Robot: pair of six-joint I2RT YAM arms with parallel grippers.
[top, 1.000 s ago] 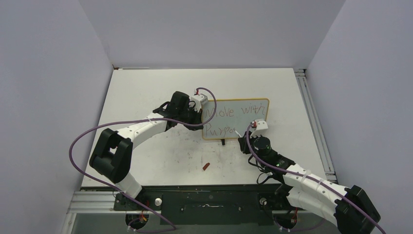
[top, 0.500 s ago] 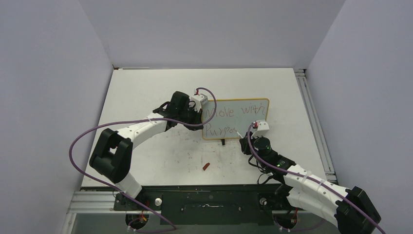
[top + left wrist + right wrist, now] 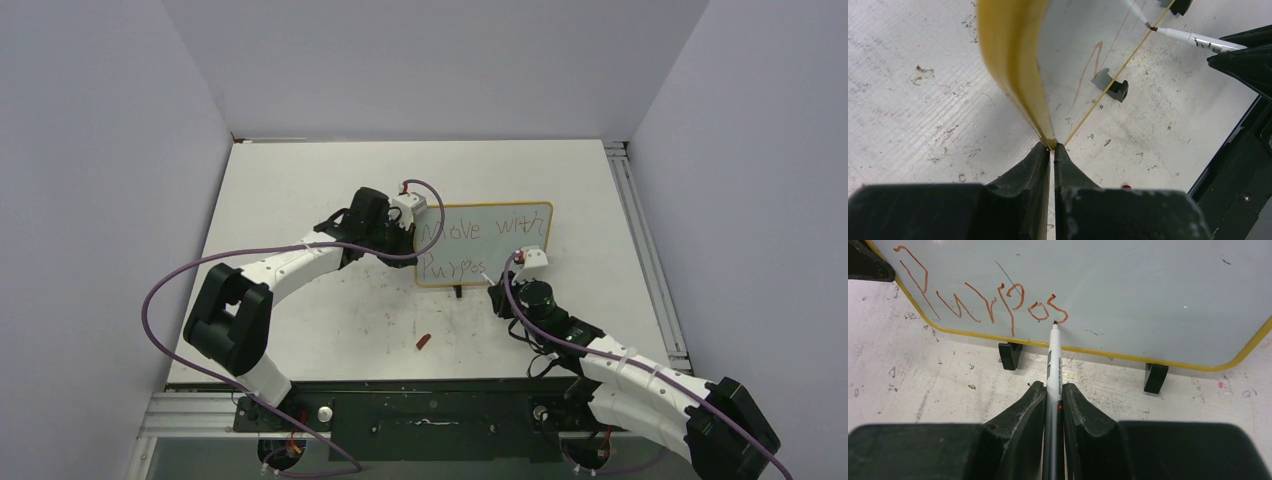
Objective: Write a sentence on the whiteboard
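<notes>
The whiteboard (image 3: 500, 250) stands upright on the table, yellow-framed. My left gripper (image 3: 412, 240) is shut on its left edge, with the yellow frame (image 3: 1018, 75) pinched at the fingertips (image 3: 1053, 146). The sentence (image 3: 480, 230) reads "Move with" on the top line and "Purpos" (image 3: 983, 300) below, in reddish-brown. My right gripper (image 3: 1053, 387) is shut on a white marker (image 3: 1054, 360). The marker's tip rests on the board at the end of the last letter. The marker (image 3: 1193, 40) also shows in the left wrist view. From above, the right gripper (image 3: 497, 285) sits just in front of the board's lower edge.
A red marker cap (image 3: 424, 341) lies on the table in front of the board, between the arms. Two black feet (image 3: 1010, 355) (image 3: 1154, 377) hold the board up. The table surface is scuffed and stained. A metal rail (image 3: 640, 240) runs along the right side.
The right wrist has shifted slightly along the lower line with the marker, and the last letter has grown. The left arm and the board have not moved.
</notes>
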